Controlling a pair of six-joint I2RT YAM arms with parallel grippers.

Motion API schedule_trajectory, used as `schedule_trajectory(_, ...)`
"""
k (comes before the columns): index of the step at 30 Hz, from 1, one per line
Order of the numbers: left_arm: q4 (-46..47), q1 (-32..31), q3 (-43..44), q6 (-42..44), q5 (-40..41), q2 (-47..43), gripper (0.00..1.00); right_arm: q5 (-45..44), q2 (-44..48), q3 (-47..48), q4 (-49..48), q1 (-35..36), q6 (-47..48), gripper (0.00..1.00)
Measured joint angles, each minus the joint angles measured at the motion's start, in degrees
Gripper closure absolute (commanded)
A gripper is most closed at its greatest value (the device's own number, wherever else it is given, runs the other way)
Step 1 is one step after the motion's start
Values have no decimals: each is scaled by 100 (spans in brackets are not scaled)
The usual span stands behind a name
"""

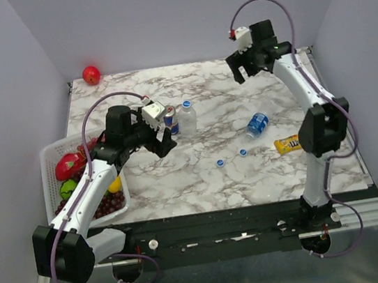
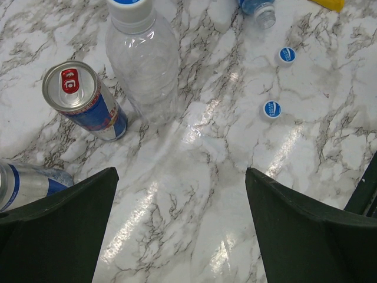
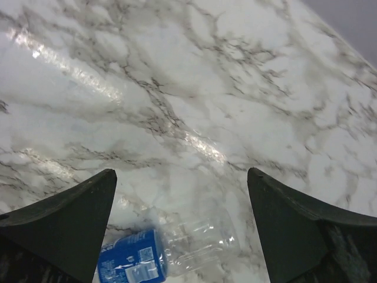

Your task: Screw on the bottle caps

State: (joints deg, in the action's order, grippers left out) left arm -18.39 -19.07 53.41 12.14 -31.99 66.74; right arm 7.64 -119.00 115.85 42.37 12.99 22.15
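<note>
Left wrist: left gripper [image 2: 179,177] spread wide, empty; right gripper [image 3: 181,174] likewise, touching nothing.

Bright, even light from overhead fills the enclosure, and the marble bench [image 1: 202,182] shows crisp in the top view, with only soft, short shadows under the arms [image 1: 90,190]. In the left wrist view white streaks of glare run diagonally across the glossy bench, and the clear bottle [image 2: 144,65] carries faint highlights. The right wrist view has a similar streak and looks slightly soft. The left pincer's fingers [image 2: 59,236] and the right pincer's fingers [image 3: 59,236] are dark, nearly featureless shapes.
</note>
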Motion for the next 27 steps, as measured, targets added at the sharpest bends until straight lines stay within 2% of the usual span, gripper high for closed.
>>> schedule_trajectory(3, 66, 0, -90, -59, 4, 0, 1, -439, 1145, -839, 11, -188, -946, 0)
schedule_trajectory(6, 170, 0, -146, -160, 7, 4, 1, -761, 1749, -1534, 210, -203, -1843, 1)
schedule_trajectory(10, 297, 0, -149, -260, 7, 20, 1, -833, 1589, -2428, 599, -247, -2750, 2)
schedule_trajectory(12, 291, 0, -146, -267, 13, 24, 1, -826, 1316, -2688, 850, -350, -3080, 6)
schedule_trajectory(16, 240, 0, -146, -258, 50, 24, 1, -835, 1056, -2785, 1241, -643, -3576, 7)
schedule_trajectory(27, 245, 0, -146, -264, 92, 234, 1, -715, 1121, -2409, 1311, -774, -3689, 7)
